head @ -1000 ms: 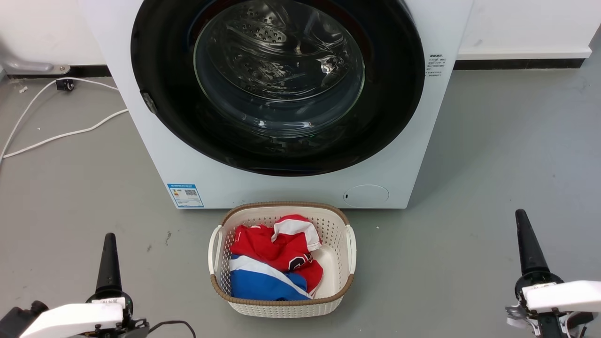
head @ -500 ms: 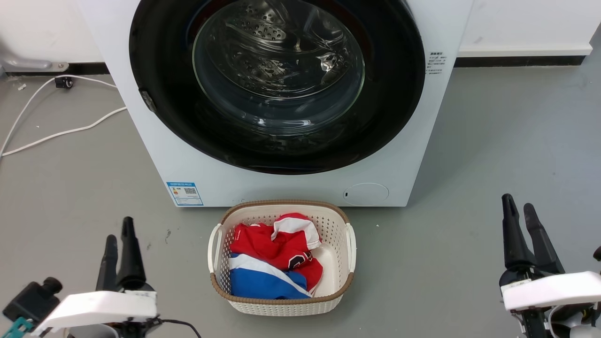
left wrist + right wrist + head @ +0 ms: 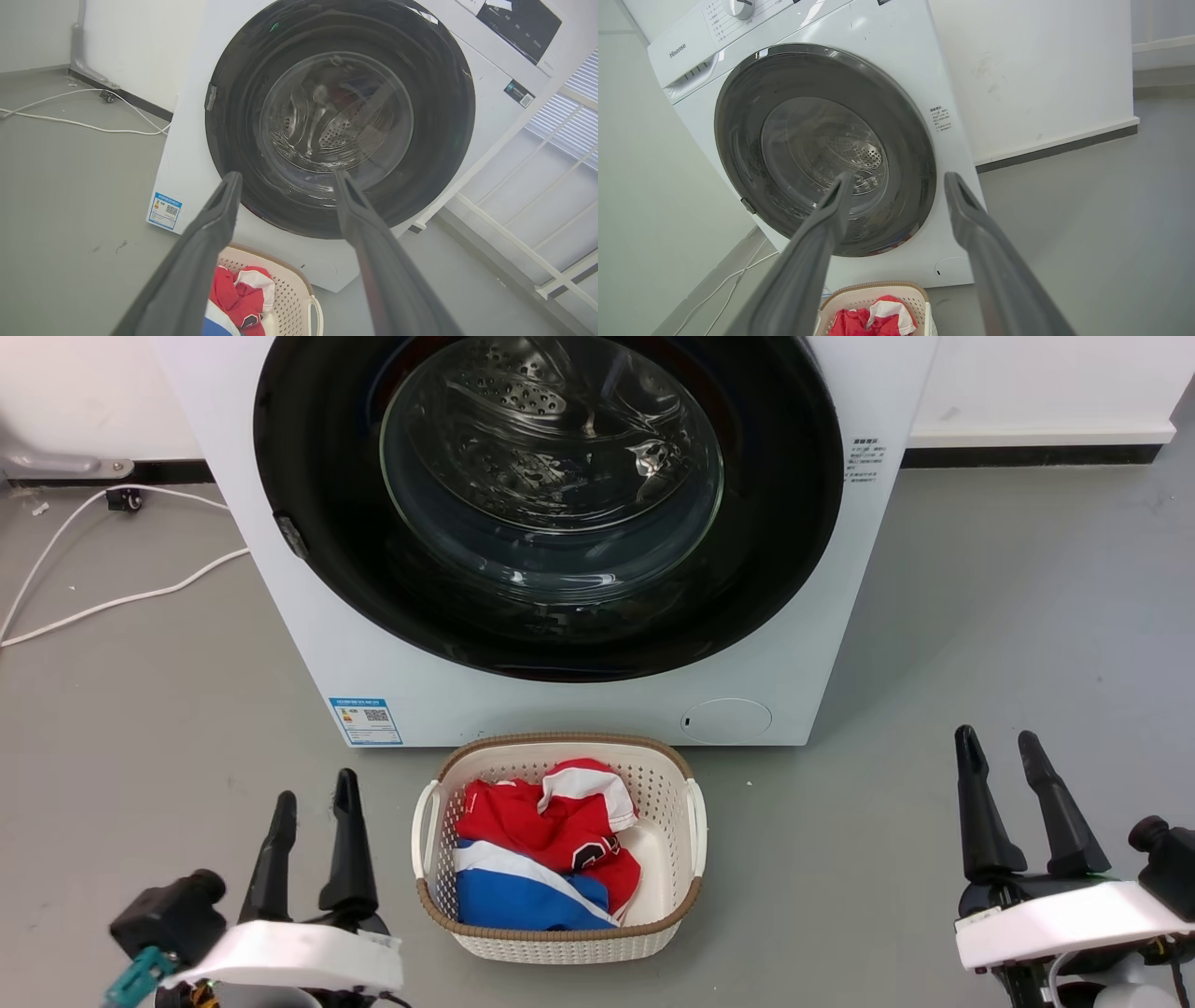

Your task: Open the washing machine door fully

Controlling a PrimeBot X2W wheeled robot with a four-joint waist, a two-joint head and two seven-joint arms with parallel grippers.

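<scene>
2 spread, low: left hand (image 3: 316, 785), right hand (image 3: 994, 734), facing washing machine door (image 3: 551, 495)

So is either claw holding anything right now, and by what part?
Nothing is held. The left gripper and right gripper are both open and empty, hanging short of the closed washing machine door.

The washing machine (image 3: 579, 709), a white front-loading box, stands on the grey floor (image 3: 1008, 616) against a white wall (image 3: 1027, 383). The washing machine door (image 3: 551, 495), a wide glossy black disc with a bulging clear glass bowl at its centre, sits shut, flush against the front panel. The perforated steel drum (image 3: 523, 397) shows through the glass. A blue label (image 3: 366, 721) marks the front's lower left corner.
</scene>
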